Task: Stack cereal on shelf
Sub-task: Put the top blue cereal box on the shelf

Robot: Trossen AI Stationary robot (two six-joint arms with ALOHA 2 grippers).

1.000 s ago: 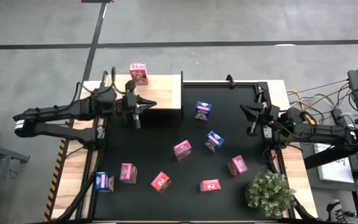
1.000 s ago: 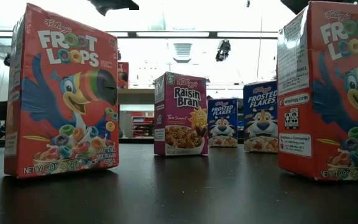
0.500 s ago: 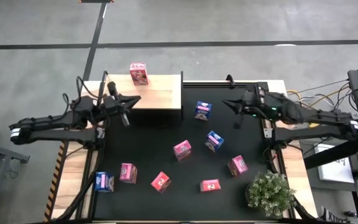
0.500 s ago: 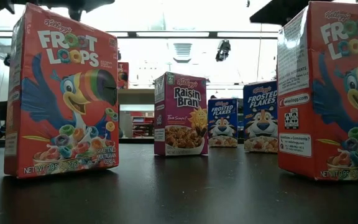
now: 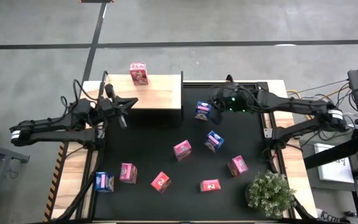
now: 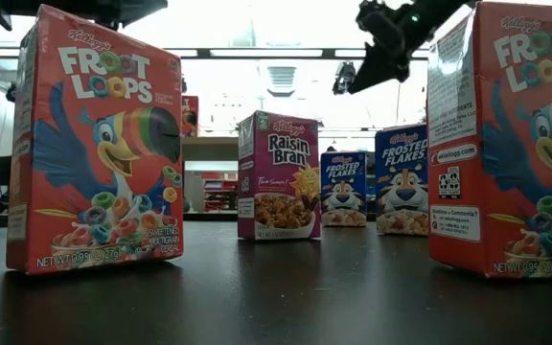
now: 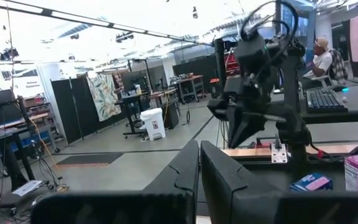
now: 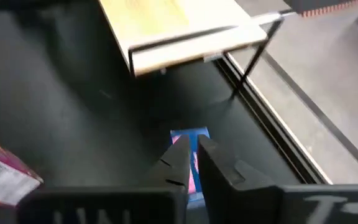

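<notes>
Moved since a second ago: right gripper (image 5: pixel 217 107), swung from the table's right edge across the black mat (image 5: pixel 148 149) to hang just beside and above the blue cereal box (image 5: pixel 202 111) nearest the shelf (image 5: pixel 163 93); left gripper (image 5: pixel 122 112), drawn back a little toward the left side, beside the shelf's left end. Fingers of the right gripper: nearly together in the wrist view, only a narrow slit between them, grasping nothing, the blue box (image 8: pixel 191 162) lying directly past the tips. Fingers of the left gripper (image 7: pixel 199 168): pressed closed, empty, pointed across the table at the other arm. Stock on shelf: one pink box (image 5: pixel 138 73), upright at the far edge. Stock on mat: second blue box (image 5: pixel 214 140) mid-table, third blue box (image 5: pixel 104 182) at the near left corner, five pink boxes scattered between, all apart from one another. Plant (image 5: pixel 270 193) at the near right corner. Risks, as judged: descent with fingers this close together, pushing or toppling the blue box rather than straddling it; cause, too little opening before the drop. Light cardboard, likely to slide on the mat under a glancing touch. Carry path to the shelf short, yet passing near the idle left gripper; possible clash if both arms close on the shelf's front edge. Placement against the standing pink box, liable to knock it off the far edge.
</notes>
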